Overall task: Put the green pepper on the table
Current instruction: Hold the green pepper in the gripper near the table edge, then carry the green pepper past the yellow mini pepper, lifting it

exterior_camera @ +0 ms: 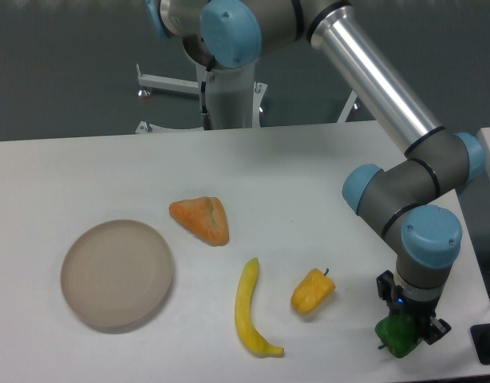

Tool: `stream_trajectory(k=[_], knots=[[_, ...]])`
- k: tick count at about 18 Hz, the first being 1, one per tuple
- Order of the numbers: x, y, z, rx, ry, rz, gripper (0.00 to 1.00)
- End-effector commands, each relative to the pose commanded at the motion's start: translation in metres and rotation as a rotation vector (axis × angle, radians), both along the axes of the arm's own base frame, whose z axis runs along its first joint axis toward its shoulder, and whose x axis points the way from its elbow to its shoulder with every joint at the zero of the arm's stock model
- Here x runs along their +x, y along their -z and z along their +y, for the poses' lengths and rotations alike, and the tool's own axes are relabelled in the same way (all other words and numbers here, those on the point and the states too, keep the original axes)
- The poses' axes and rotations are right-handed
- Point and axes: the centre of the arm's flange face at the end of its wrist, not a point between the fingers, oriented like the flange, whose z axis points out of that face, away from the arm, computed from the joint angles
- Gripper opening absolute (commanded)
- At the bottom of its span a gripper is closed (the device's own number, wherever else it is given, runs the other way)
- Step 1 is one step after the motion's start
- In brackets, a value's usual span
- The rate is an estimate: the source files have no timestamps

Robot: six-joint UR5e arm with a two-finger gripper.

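Item, nearest: green pepper [399,336], glossy, dark, held low at the front right of the table [53,175], close to the right edge; whether its underside touches the surface cannot be told. Gripper [405,325] — pointing straight down from the wrist, jaws clenched on the pepper from above, black fingers partly hidden behind it. Item: banana [251,311], yellow, lying lengthwise toward the front, well left of the pepper. Item: yellow-orange pepper [313,291], just right of the banana, between it and the held pepper but apart from both. Item: round beige plate [117,274], front left, nothing on it. Item: orange wedge-shaped piece [201,219], further back, near the centre, kind unclear. Item, farthest: arm base and white stand [221,88] behind the table. Judgement: the placement looks unfinished, still lacking the release and whatever lowering may remain. Risks — the pepper is lumpy and rounded, so letting go before it is surely resting on the surface could send it rolling, and the right edge is near enough for it to drop off; a stem or lobe catching a finger on withdrawal could drag it sideways; pressing down too far could squeeze it out of the jaws
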Motion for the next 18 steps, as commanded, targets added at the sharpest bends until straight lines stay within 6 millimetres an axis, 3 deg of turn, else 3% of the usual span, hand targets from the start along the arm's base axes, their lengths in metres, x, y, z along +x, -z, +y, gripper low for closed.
stream_trajectory(k=[10, 13, 18], knots=[[0.011, -0.013, -0.005, -0.009, -0.008, -0.04, 0.5], [0.029, -0.022, -0.01, -0.03, -0.022, -0.072, 0.5], [0.088, -0.051, -0.006, -0.031, -0.014, -0.094, 0.5]])
